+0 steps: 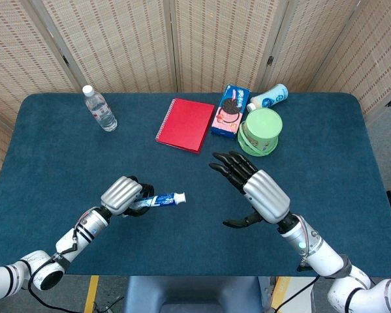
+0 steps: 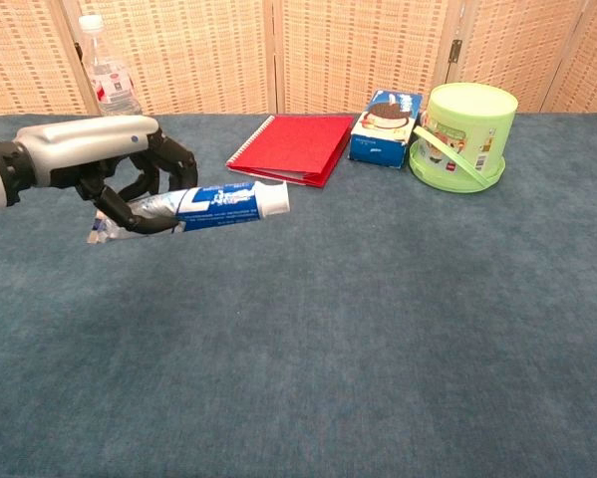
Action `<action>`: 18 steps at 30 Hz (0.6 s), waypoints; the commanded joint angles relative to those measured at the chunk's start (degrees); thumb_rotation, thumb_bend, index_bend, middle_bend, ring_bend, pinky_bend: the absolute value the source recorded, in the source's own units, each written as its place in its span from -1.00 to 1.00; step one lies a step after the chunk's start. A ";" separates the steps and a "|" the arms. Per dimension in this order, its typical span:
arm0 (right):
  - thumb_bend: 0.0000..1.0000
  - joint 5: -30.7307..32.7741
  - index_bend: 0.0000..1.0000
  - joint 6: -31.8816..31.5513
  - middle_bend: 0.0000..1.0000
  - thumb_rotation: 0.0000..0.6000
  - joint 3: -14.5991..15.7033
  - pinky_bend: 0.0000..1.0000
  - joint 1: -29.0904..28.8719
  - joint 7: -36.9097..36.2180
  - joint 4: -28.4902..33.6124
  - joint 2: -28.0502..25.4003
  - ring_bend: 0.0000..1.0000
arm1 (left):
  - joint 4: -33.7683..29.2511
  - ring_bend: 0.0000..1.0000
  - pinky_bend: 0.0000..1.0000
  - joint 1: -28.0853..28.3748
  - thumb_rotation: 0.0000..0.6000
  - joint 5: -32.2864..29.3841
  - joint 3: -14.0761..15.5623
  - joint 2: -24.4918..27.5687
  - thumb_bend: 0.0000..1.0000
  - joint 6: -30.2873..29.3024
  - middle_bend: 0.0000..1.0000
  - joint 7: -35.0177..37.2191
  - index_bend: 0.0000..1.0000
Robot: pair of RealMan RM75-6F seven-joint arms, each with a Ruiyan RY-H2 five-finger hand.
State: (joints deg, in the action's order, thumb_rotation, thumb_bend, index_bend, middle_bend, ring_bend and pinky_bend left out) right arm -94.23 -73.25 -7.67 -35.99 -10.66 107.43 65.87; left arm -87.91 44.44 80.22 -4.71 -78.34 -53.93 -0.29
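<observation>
My left hand grips a blue and white toothpaste tube by its crimped end, holding it roughly level a little above the blue table, white cap pointing right. My right hand hovers to the right of the tube with its fingers spread and nothing in it; the chest view does not show it. A clear gap separates that hand from the tube's cap.
At the back stand a red spiral notebook, a blue cookie box, a green lidded tub, a lying white bottle, and a water bottle at back left.
</observation>
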 commanded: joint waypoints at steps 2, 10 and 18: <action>-1.00 0.04 -1.00 -0.86 -1.00 -0.96 0.39 -1.00 1.10 -0.57 -0.53 -0.83 -1.00 | -0.03 0.31 -0.12 0.34 1.00 -7.66 -0.80 -2.10 -0.23 3.57 0.49 -7.31 0.27; -1.00 0.46 -1.00 -1.10 -1.00 -0.96 0.86 -1.00 2.46 -1.46 -2.40 -0.87 -1.00 | -1.47 -0.40 -0.38 1.39 1.00 -17.02 -0.99 -2.68 -0.34 7.06 -0.37 -13.78 -0.77; -1.00 1.43 -1.00 -1.02 -1.00 -0.95 1.53 -1.00 4.24 -2.50 -3.55 -3.12 -1.00 | -4.38 -0.76 -0.63 -0.18 1.00 -18.86 -1.61 -0.22 -0.39 3.94 -0.76 -13.95 -1.00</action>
State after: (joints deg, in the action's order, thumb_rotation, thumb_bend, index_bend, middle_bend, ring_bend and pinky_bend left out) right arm -92.99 -74.36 -6.43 -32.14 -12.84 104.08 63.27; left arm -91.56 44.93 61.19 -6.07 -79.35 -49.03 -14.91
